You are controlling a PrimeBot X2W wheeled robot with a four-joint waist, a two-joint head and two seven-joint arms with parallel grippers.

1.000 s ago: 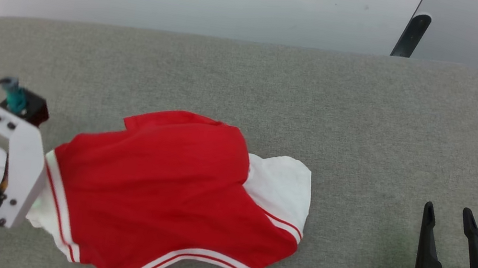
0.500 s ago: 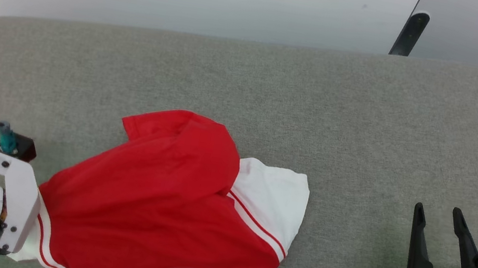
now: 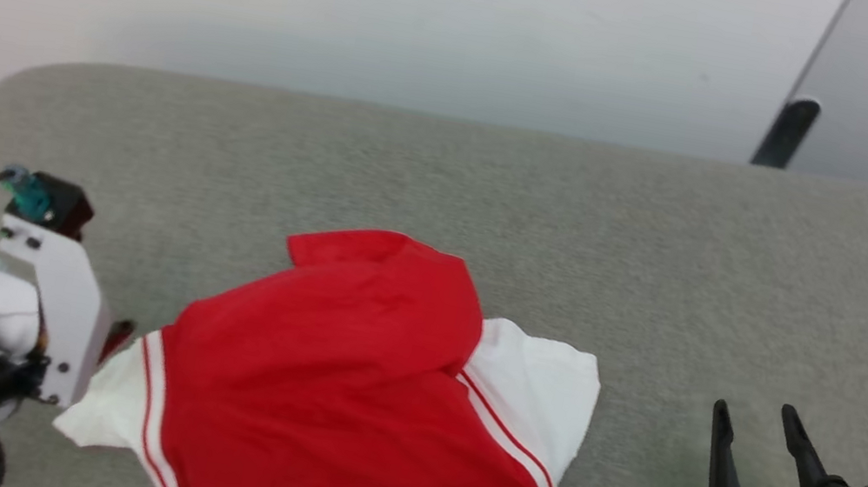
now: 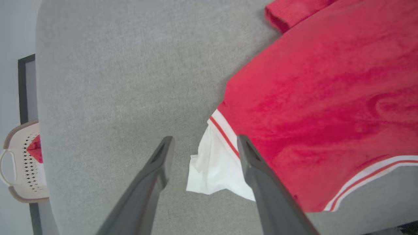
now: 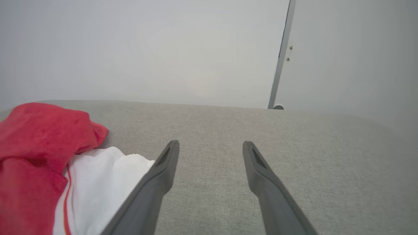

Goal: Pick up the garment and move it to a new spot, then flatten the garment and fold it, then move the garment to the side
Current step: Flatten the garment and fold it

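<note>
Over the white sleeve (image 4: 214, 166) of the garment (image 4: 313, 98), left jaws stand wide apart, empty; right jaws likewise

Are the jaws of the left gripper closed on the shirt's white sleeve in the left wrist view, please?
No, the jaws of the left gripper stand apart, and the white sleeve of the garment lies loose between them.
</note>
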